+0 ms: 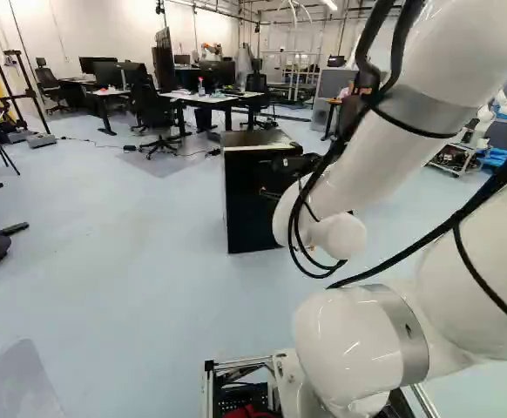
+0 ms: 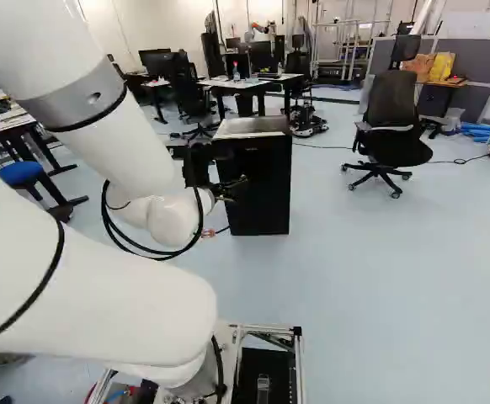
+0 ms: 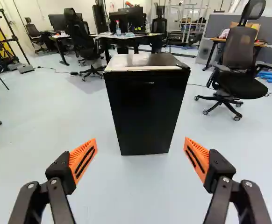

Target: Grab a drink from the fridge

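So, fridge: squat black box-shaped fridge (image 3: 146,103), pale strip along its top front edge, standing on the pale blue floor (image 3: 94,177) ahead of the arm.
Door: flat black front door (image 3: 144,116), looks shut.
Drink: none visible; presumably behind that door, can't confirm.
Claw: black two-finger claw (image 3: 140,139) with slatted orange pads, spread wide – nothing between them, nothing held. Fridge is straight ahead, well apart from it.
Progress: early, I'd say. Lined up on the fridge, door not open. Left: close in, get a pad behind the door edge, swing it, reach in, grip the drink, back out.
Wrist view: only one that shows the finger spread clearly, plus the full door front.
Left base view: thick white jointed arm (image 1: 349,174) covers the claw and part of the fridge.
Right base view: adds a round blue stool (image 2: 23,173) at its left, absent from the other two. Also shows the black mesh swivel chair (image 2: 392,126) in full – the wrist view has that too.
Bench: white-topped bench (image 3: 145,35) behind the fridge carries a clear bottle (image 3: 118,29); looks like a sprayer, not our drink.
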